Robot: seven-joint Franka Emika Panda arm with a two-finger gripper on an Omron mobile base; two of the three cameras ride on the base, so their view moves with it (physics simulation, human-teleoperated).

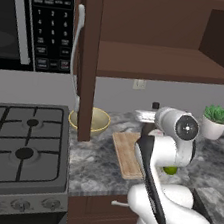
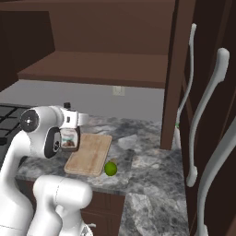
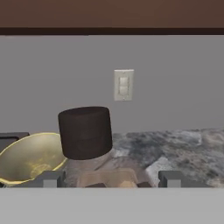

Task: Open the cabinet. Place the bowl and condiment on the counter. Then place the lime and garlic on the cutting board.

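Tool (image 3: 107, 179) seen parted, 2 fingertips (image 3: 51, 179) flanking condiment (image 3: 85, 132), dark-capped, held up above tabletop (image 2: 147, 156). 1 bowl (image 1: 89, 120) seen on tabletop in left base view, behind open cabinet door (image 1: 89, 55). 1 lime (image 2: 110, 168) seen just off cutting board (image 2: 90, 153) in right base view. Label on condiment unreadable. 1 wall outlet (image 3: 123, 85) seen behind.

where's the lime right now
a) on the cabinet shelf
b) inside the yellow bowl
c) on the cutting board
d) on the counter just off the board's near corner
d: in the right base view the lime sits on the grey stone counter, beside the near right corner of the cutting board, not on it.
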